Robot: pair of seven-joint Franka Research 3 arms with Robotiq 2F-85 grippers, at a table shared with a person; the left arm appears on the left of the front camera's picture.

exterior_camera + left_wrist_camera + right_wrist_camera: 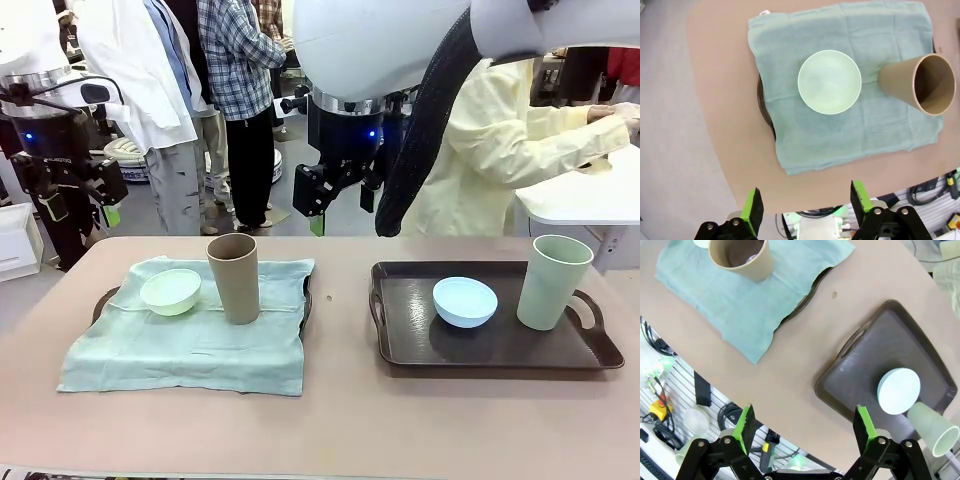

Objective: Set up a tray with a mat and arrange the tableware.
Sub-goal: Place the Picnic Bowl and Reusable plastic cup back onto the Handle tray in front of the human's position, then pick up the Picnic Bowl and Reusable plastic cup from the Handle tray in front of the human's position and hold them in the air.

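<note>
L hand (pixel 806 204): open, nothing btwn its green fingers (pixel 753 206), hanging high over the near edge of the bench (pixel 725 75). Just past its fingertips the bare bench top, then a mint cloth (pixel 880 40) spread flat w/ a few creases. A dark tray rim (pixel 761 100) pokes out from under the cloth on that hand's left-finger side. Mint bowl (pixel 829 82) sits upright mid-cloth, straight ahead of the gap btwn the fingers. Brown cup (pixel 920 82) stands on the cloth off to the right-finger side, near the bowl but not touching. R hand (pixel 805 429): open too, empty, up over the bare bench strip btwn cloth and the second tray (pixel 875 345). That tray, dark w/ handles and no cloth on it, lies ahead toward its right finger. On it a light blue bowl (pixel 898 391), and a pale green cup (pixel 935 426) standing near the bowl. Cloth and brown cup lie far ahead on its left-finger side. Beyond both hands, across the bench, a person in a yellow top (pixel 490 140).
</note>
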